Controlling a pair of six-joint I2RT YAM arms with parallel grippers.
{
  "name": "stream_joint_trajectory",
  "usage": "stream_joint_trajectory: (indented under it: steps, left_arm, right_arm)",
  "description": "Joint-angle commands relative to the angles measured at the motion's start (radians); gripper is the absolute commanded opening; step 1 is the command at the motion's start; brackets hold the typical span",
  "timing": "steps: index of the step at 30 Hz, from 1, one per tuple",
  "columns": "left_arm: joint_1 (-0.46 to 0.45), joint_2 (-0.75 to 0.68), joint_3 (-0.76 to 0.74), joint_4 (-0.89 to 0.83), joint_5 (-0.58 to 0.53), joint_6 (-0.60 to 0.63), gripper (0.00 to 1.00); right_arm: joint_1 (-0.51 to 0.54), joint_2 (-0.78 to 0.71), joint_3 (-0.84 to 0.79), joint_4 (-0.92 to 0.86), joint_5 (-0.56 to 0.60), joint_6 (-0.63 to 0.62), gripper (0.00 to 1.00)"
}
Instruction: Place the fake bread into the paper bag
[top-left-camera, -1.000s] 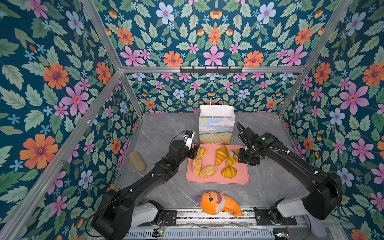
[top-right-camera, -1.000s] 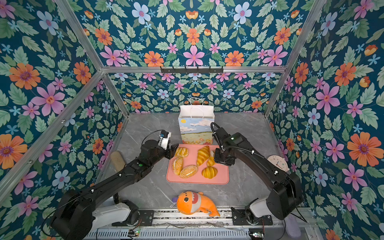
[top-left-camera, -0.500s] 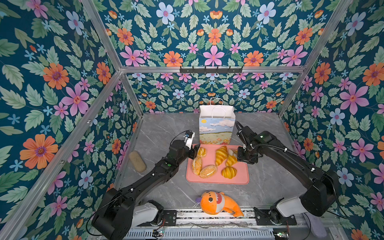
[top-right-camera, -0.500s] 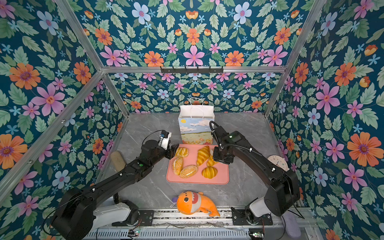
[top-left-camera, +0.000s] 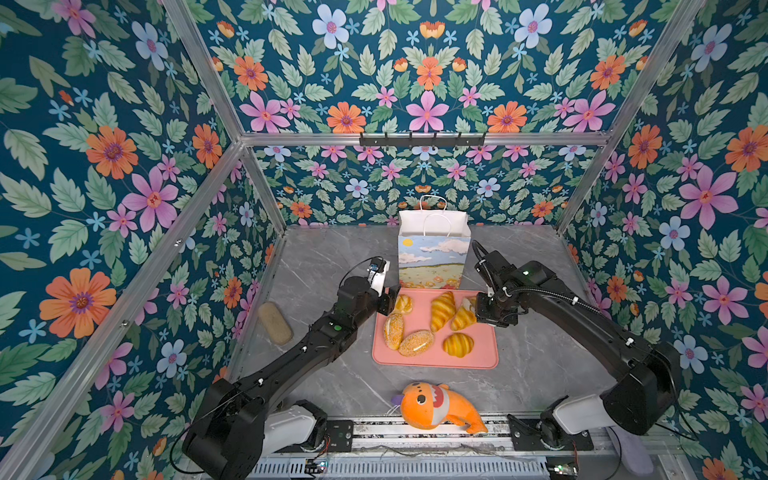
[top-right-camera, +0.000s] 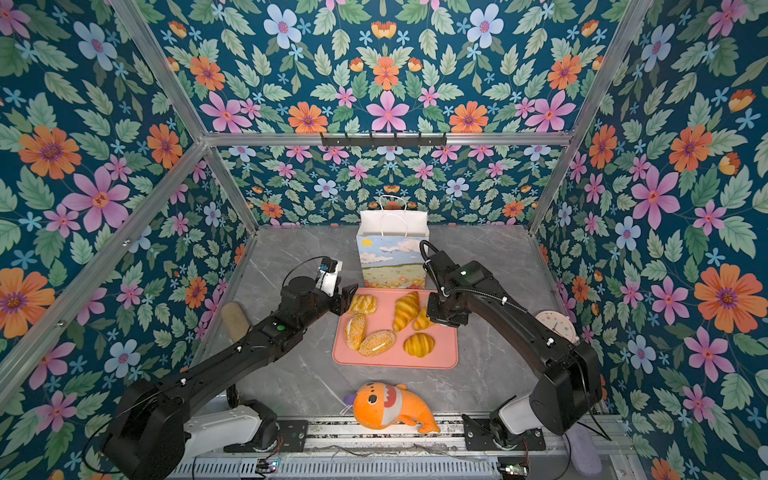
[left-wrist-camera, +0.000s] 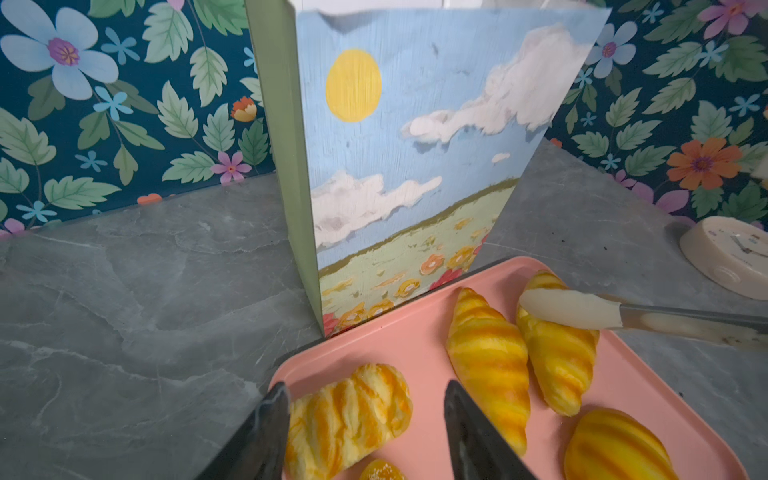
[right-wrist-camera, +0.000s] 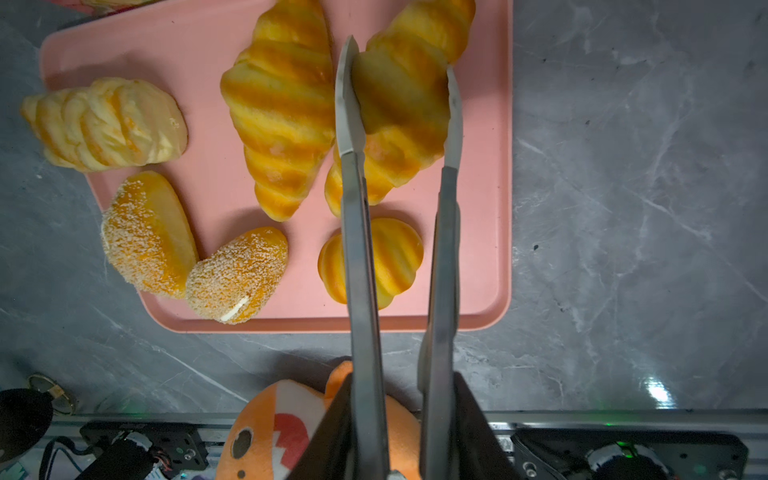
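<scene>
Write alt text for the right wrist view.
Metal tongs held in the right gripper pinch a striped croissant on a pink tray on a grey marble table. Five other toy pastries lie on the tray; an orange plush fish sits near it.

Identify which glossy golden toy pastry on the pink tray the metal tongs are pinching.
The striped croissant nearest the pink tray's side edge; the metal tongs' tips flank it alone, the neighbouring croissant lying just outside them.
</scene>
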Motion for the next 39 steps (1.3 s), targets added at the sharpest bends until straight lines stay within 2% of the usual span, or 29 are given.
stream_joint_trajectory:
  steps: [1, 4, 7, 10, 14, 18, 23, 30, 36, 39]
  left_arm:
    - [0.001, -0.010, 0.049, -0.041, 0.050, -0.025, 0.61]
    - [0.002, -0.003, 0.118, -0.087, 0.064, -0.061, 0.63]
    - [0.007, 0.037, 0.245, -0.191, 0.038, -0.116, 0.62]
    - [0.020, 0.086, 0.380, -0.276, 0.056, -0.160, 0.62]
    - [0.036, 0.137, 0.523, -0.340, 0.071, -0.210, 0.62]
    - [0.054, 0.178, 0.631, -0.393, 0.078, -0.233, 0.62]
    - [0.065, 0.249, 0.741, -0.468, 0.078, -0.235, 0.62]
    - [0.081, 0.316, 0.810, -0.504, 0.101, -0.247, 0.61]
    - [0.124, 0.367, 0.837, -0.510, 0.153, -0.262, 0.60]
    - [0.139, 0.379, 0.850, -0.516, 0.166, -0.257, 0.60]
  right_arm:
    - [0.000, -0.043, 0.023, -0.040, 0.052, -0.049, 0.28]
    - [-0.004, -0.100, 0.047, -0.048, 0.062, -0.118, 0.27]
    - [-0.022, -0.161, 0.085, -0.063, 0.074, -0.207, 0.25]
    - [-0.048, -0.213, 0.139, -0.092, 0.086, -0.306, 0.25]
    - [-0.144, -0.270, 0.189, -0.102, 0.055, -0.425, 0.25]
    - [-0.219, -0.302, 0.231, -0.081, 0.038, -0.563, 0.26]
    - [-0.254, -0.320, 0.264, 0.017, 0.048, -0.719, 0.28]
    - [-0.363, -0.280, 0.347, 0.106, -0.085, -0.832, 0.29]
    - [-0.417, -0.245, 0.364, 0.205, -0.244, -0.916, 0.29]
    - [-0.420, -0.214, 0.391, 0.219, -0.278, -0.969, 0.29]
